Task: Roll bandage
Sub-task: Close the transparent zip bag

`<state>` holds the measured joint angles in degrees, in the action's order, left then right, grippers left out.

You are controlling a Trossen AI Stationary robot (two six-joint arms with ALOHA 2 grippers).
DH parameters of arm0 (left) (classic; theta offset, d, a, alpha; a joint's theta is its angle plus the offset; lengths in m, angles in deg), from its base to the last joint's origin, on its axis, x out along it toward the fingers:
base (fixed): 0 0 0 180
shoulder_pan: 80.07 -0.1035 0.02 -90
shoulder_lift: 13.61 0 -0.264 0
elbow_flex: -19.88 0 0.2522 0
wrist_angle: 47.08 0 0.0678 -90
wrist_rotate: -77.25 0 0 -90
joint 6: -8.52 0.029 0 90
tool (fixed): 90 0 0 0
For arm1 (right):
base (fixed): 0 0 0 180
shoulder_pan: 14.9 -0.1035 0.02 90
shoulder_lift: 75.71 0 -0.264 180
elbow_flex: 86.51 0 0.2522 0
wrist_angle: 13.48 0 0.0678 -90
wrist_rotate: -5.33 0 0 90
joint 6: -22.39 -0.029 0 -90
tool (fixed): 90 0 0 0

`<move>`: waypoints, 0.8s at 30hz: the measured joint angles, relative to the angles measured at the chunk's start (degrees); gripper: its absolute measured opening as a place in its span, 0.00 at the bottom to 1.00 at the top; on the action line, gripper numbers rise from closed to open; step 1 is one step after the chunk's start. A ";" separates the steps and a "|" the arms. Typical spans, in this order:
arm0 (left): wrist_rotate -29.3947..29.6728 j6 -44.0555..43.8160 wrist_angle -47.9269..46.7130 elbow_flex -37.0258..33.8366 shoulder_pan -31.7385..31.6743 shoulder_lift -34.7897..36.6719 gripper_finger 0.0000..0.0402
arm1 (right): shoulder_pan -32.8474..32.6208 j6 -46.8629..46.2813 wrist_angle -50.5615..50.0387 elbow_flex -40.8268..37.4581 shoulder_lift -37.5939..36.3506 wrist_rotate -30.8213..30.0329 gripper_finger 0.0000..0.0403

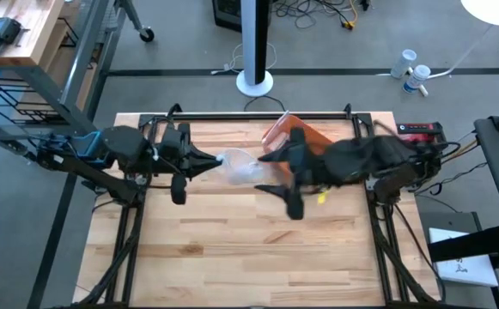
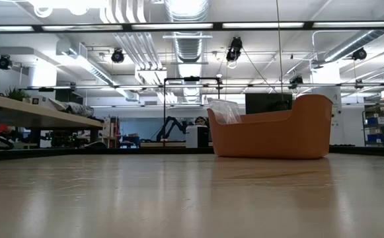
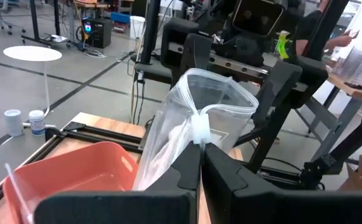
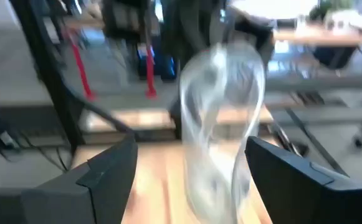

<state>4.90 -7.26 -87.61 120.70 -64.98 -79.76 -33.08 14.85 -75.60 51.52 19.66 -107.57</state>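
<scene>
My left gripper [image 1: 216, 160] is shut on a clear plastic zip bag [image 1: 242, 166] above the far middle of the table. In the left wrist view the bag [image 3: 193, 118] stands up past the fingers with its mouth open. My right gripper [image 1: 266, 172] is open and faces the bag from the table's right. In its wrist view [image 4: 190, 180] the bag [image 4: 221, 124] shows ahead between the two fingers, apart from them. No bandage shows. My left gripper pinches the bag's zip strip [image 3: 199, 132] at the mouth between its two fingertips, coming about level from the table's left side. The bag is lifted clear of the table. Its mouth gapes open beyond the fingers and its body hangs slack beside them.
An orange bin [image 1: 301, 135] stands at the table's far side, just behind the grippers. In the low view [image 2: 271, 129] clear plastic [image 2: 225, 109] shows above its rim. The near half of the wooden table [image 1: 249, 257] is bare.
</scene>
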 joint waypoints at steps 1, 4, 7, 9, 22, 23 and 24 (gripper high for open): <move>0.01 0.00 -0.70 0.00 0.00 0.41 0.00 | 0.16 -0.30 0.22 0.00 0.35 -0.10 0.70; -0.09 0.17 -2.70 0.02 0.00 1.30 0.00 | 0.48 -0.40 0.88 0.08 1.07 -0.51 0.67; -0.27 0.27 -4.22 0.02 0.00 1.75 0.00 | 1.19 -0.35 0.88 0.09 2.00 -0.71 0.61; -0.39 0.30 -5.18 0.02 0.00 2.23 0.00 | 1.75 -0.42 0.98 0.09 2.77 -0.70 0.54; -0.72 0.27 -7.73 0.02 0.09 4.82 0.00 | 3.62 2.48 0.96 -0.04 3.78 0.43 0.03; -1.33 0.27 -9.18 0.02 0.09 5.17 0.00 | 3.70 3.06 0.94 -0.04 3.74 0.41 0.01; -2.14 0.47 -10.54 0.02 0.07 5.53 0.00 | 3.70 3.72 0.92 -0.04 3.49 0.42 0.02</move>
<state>2.76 -6.79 -98.15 120.73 -64.92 -74.23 -29.38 18.56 -74.68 51.47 23.16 -107.16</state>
